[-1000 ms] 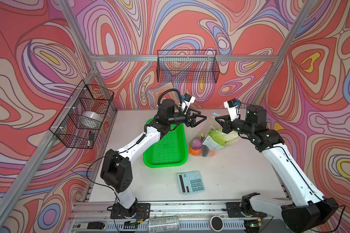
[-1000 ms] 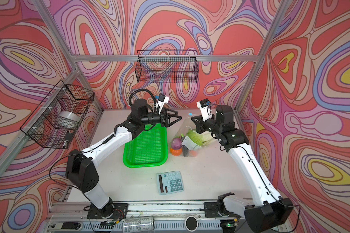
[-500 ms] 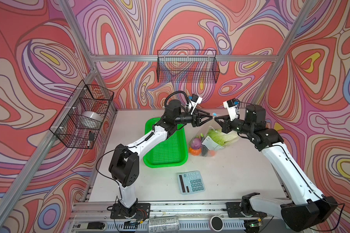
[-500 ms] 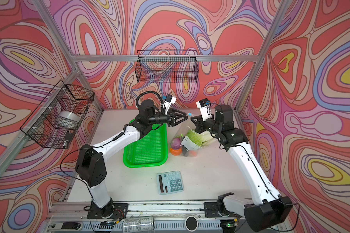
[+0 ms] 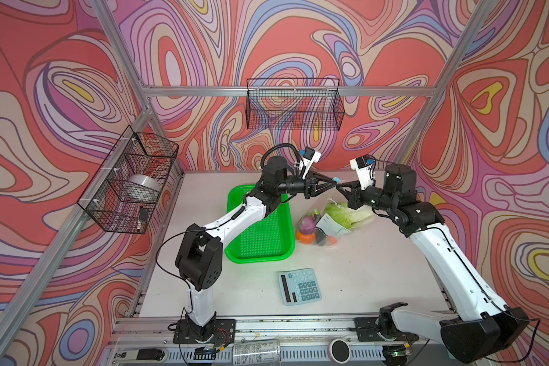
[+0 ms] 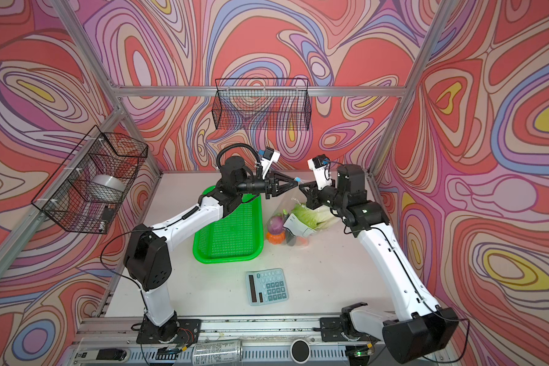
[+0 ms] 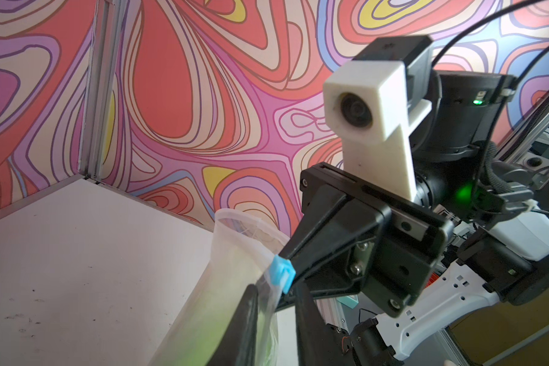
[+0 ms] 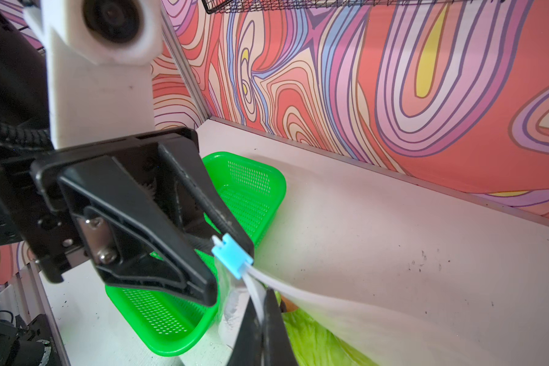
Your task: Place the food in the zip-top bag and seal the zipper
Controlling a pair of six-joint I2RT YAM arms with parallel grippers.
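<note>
Both arms are up over the back of the table (image 5: 377,269), tips meeting at the mouth of the zip-top bag (image 5: 325,207). The bag hangs from there, with its lower end resting on the table just right of the green basket (image 5: 257,257). The food sits inside it, seen through the clear plastic: cabbage (image 5: 346,213), purple onion (image 5: 307,225), orange pumpkin (image 5: 305,238); other pieces too small to name. The bag's white label faces up.

Right gripper (image 5: 339,187) is clenched on the zipper (image 8: 267,279) strip, just beside the light-blue slider tab (image 8: 232,255); the right wrist view shows its fingers (image 8: 276,332) pressed together with the strip between.

Left gripper (image 5: 332,181) has its jaws set narrow either side of the slider tab; a gap shows between its fingers (image 7: 249,317) in the left wrist view; cannot tell whether it pinches the tab or only brackets it.

Zipper not sealed; the two strips part past the tab and the mouth gapes as a loop.

Calculator (image 5: 300,286) lies flat near the table front, well apart from the bag.
</note>
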